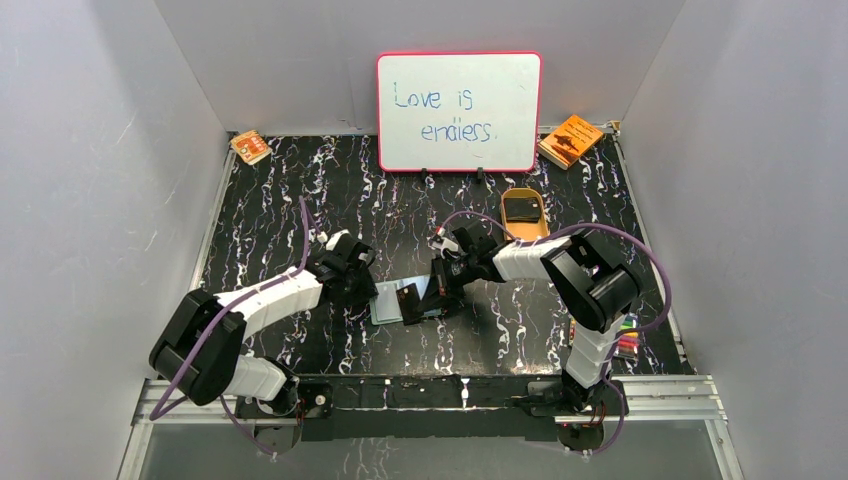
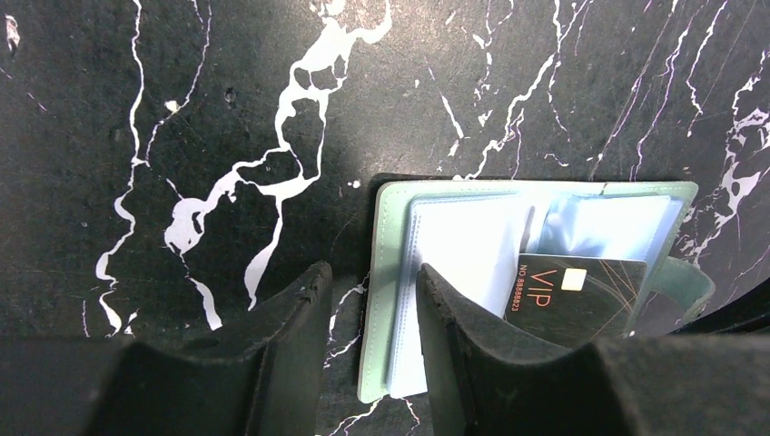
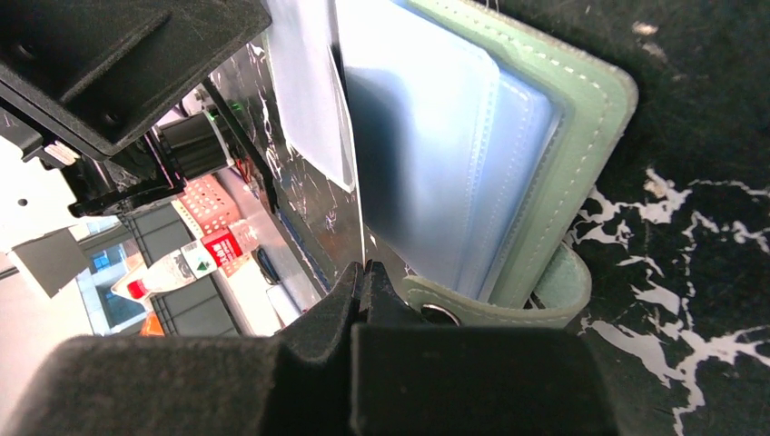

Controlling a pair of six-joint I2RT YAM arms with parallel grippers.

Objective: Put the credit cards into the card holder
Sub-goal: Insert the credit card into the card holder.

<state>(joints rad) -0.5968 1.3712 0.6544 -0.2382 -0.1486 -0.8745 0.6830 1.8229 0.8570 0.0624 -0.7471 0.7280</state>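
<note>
The card holder (image 1: 388, 302) lies open on the black marbled table, grey-green outside with pale blue sleeves (image 2: 472, 241) inside. My left gripper (image 2: 372, 272) is open and straddles its left edge: one finger is on the table, the other on the inner pages, with a gap to the cover (image 2: 380, 300). A black credit card (image 2: 581, 291) marked VIP stands tilted over the holder's right half (image 3: 472, 154). My right gripper (image 3: 363, 268) is shut on it, and in the right wrist view I see the card edge-on (image 3: 362, 227). Another dark card (image 1: 521, 208) lies in the tan tray.
The tan oval tray (image 1: 523, 232) sits behind the right arm. A whiteboard (image 1: 458, 110) stands at the back, with orange booklets at the back left (image 1: 250, 146) and back right (image 1: 570, 140). Small coloured items (image 1: 628, 338) lie at the right edge.
</note>
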